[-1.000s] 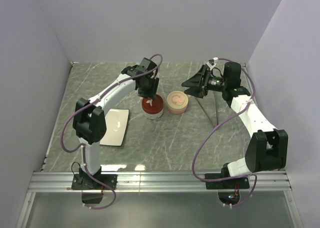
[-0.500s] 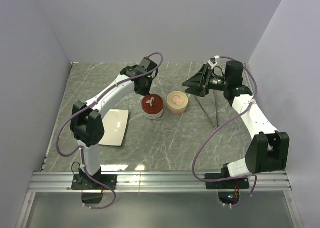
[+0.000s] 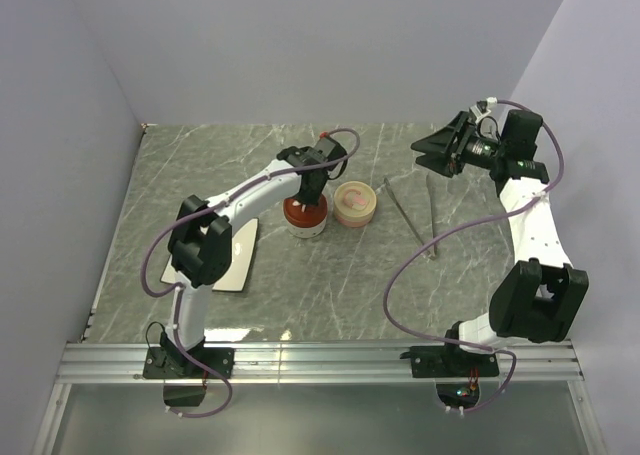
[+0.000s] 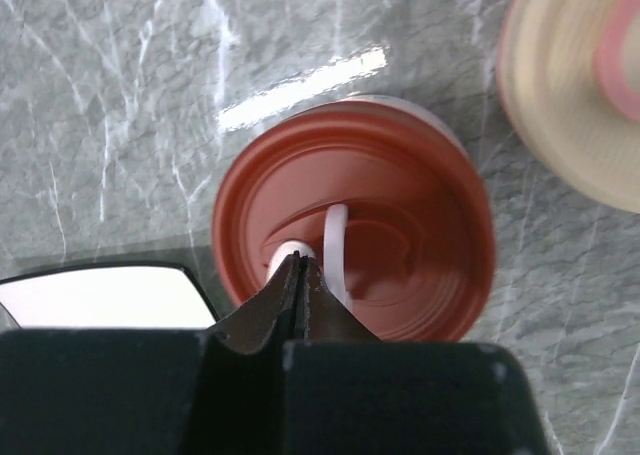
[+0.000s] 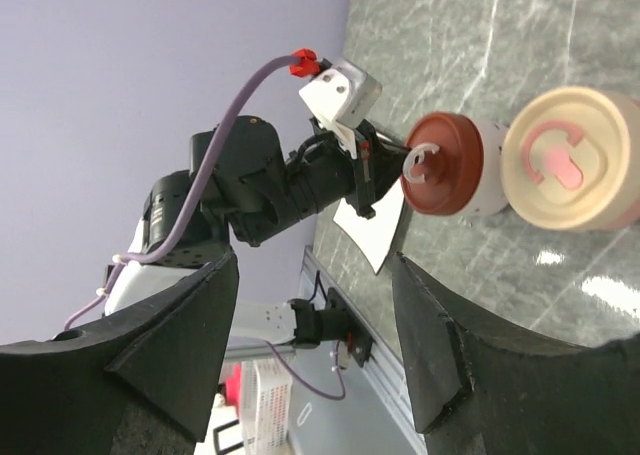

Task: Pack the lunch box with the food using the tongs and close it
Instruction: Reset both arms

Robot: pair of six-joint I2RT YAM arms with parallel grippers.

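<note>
The lunch box is two round tubs: a red-lidded one (image 3: pixel 306 215) and a cream one with a pink handle (image 3: pixel 355 203). My left gripper (image 3: pixel 313 183) hangs just over the red lid (image 4: pixel 400 205), shut, its tips (image 4: pixel 300 260) at one end of the lid's white loop handle (image 4: pixel 335 245) with nothing seen between them. The silver tongs (image 3: pixel 412 215) lie on the table right of the tubs. Raised at the back right, my right gripper (image 3: pixel 428 158) is open and empty, facing the tubs (image 5: pixel 315 265). No food shows in any view.
A white square plate (image 3: pixel 230 255) lies left of the red-lidded tub, under the left forearm. The grey marble table (image 3: pixel 340 285) is walled at the back and both sides. A metal rail (image 3: pixel 320 360) runs along the near edge.
The left gripper has shut over the red lid. The right arm swung back to the right, uncovering the tongs.
</note>
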